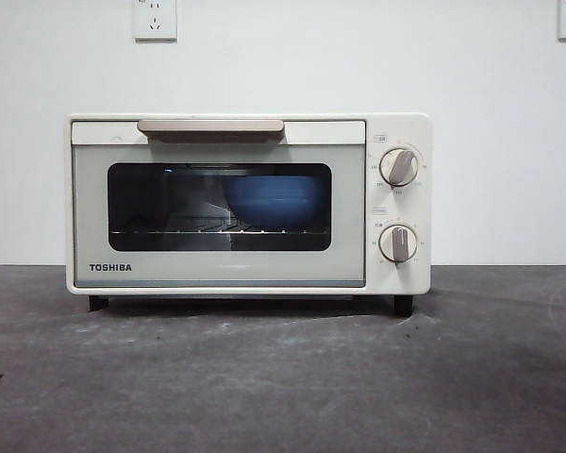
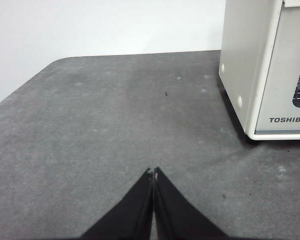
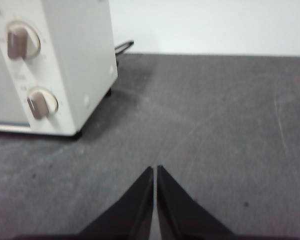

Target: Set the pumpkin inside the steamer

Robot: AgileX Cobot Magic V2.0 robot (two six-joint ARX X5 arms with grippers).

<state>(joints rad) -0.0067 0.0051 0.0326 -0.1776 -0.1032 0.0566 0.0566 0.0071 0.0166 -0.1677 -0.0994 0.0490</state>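
Observation:
The steamer (image 1: 248,203) is a cream-white Toshiba oven standing at the back middle of the grey table, its door closed. Through the dark glass window a blue bowl (image 1: 275,201) shows on the rack. The pumpkin is not in view in any frame. My left gripper (image 2: 153,171) is shut and empty, over the bare table to the left of the steamer (image 2: 262,70). My right gripper (image 3: 155,169) is shut and empty, over the table to the right of the steamer (image 3: 55,65). Neither gripper shows in the front view.
The steamer has a beige bar handle (image 1: 210,125) at the top of its door and two round knobs (image 1: 398,167) on its right side. A black cable (image 3: 123,47) runs behind it. A white wall with sockets (image 1: 155,19) stands behind the table.

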